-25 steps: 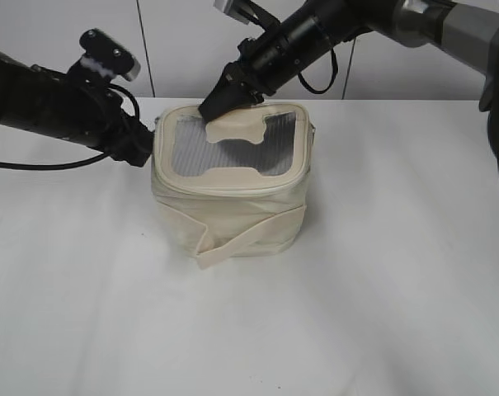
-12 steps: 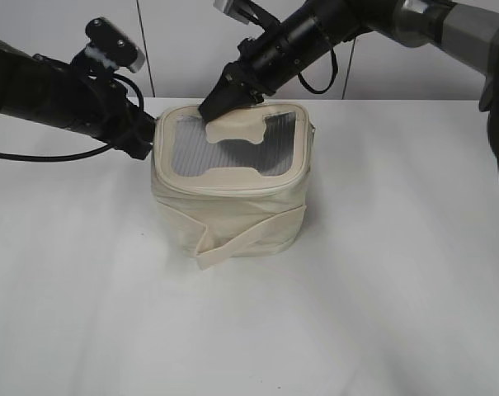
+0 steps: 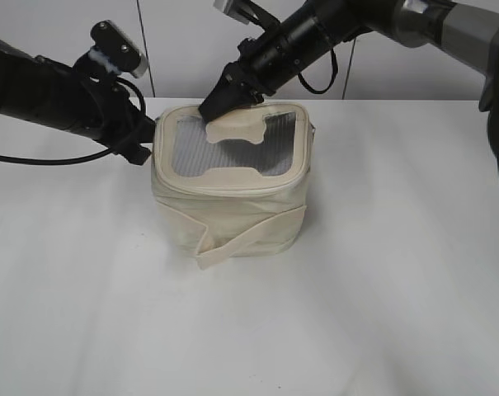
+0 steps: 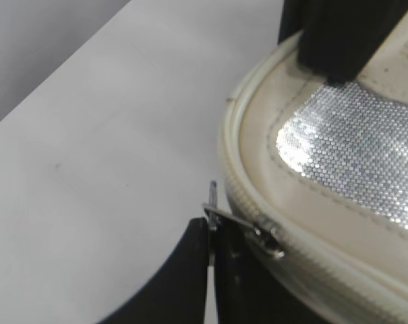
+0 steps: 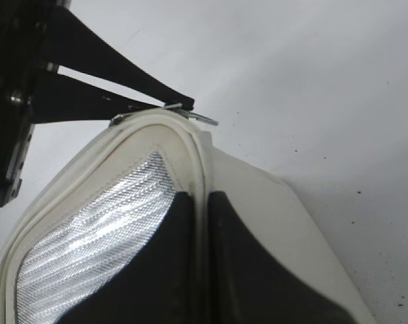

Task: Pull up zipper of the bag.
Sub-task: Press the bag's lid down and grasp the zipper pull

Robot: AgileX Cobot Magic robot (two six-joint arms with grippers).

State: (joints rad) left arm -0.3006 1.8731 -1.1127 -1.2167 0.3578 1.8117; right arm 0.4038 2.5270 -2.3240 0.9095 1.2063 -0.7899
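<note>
While pinched shut on a small silver metal ring pull (image 4: 220, 214), the left black two-fingered pincer (image 4: 214, 253) sits low against the left rim of the small boxy cream fabric bag (image 3: 233, 194), fingers (image 4: 183, 270) closed to a thin slit with the pull's flat tab sticking out just above them. Directly beside those fingertips, to their right in the left wrist view, lies the silver slider (image 4: 270, 241) on the cream zip track (image 4: 305, 273) curving round the lid edge. Farther over the lid from that pincer, the grey mesh window (image 4: 355, 145) shines, bordered by cream stitching. From the far side, the right black pincer (image 3: 220, 97) comes down onto the back-left corner of the lid, jaws nearly together and clamped on the raised cream rim (image 5: 202, 189), one finger (image 5: 160, 270) on the mesh side and the other on the outer side of the bag. Just beyond those tips in the right wrist view, the same pull (image 5: 193, 116) shows at the corner, held by the left pincer's fingers (image 5: 109, 74). Below and in front of both pincers, a flat cream strap (image 3: 245, 239) crosses the bag's front, one end hanging loose at the lower left. Under everything, a plain white table (image 3: 381, 297), with the bag standing upright near its middle.
</note>
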